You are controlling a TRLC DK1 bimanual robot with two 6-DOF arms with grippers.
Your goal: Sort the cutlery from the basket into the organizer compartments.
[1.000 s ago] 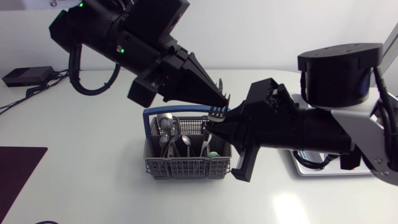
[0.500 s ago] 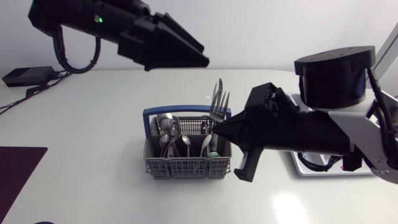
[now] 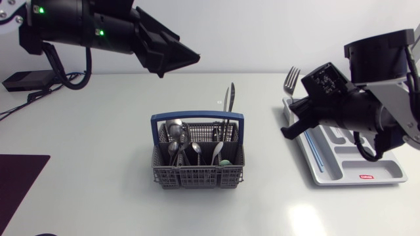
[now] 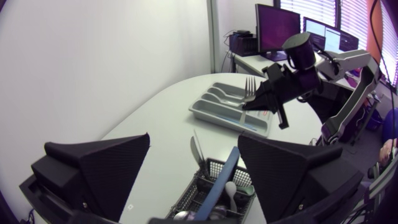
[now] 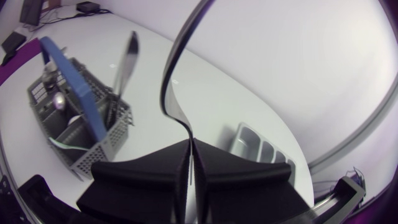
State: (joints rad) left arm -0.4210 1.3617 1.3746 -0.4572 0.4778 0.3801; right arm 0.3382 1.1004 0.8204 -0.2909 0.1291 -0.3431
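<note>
One pale grey table (image 3: 98, 190) is spread beneath everything, and two arms are seen above it. The left arm (image 3: 85, 29) is held high over the far left of the table, and its gripper (image 4: 194, 142) is shown with the two broad black fingers spread wide apart, nothing between them, above the basket. The right arm (image 3: 380, 111) is placed at the right side, over the organizer (image 3: 348, 180), a light grey tray with several moulded compartments that lies at the right of the table. The basket (image 3: 197, 172), a grey mesh box with a blue arched handle (image 3: 197, 118), is set near the middle of the table, well apart from the organizer. The right gripper (image 5: 189, 144) is pressed together on the handle of a fork (image 3: 291, 78), which is pinched from two sides. The fork is silver and shiny, with four tines and a curved neck; it is held upright, tines up, above the organizer's far left corner. A long silver knife (image 3: 228, 105) is stood upright in the basket's right part, rising above the handle. Several spoons (image 3: 176, 128) are lodged in the basket's left compartments, bowls up.
</note>
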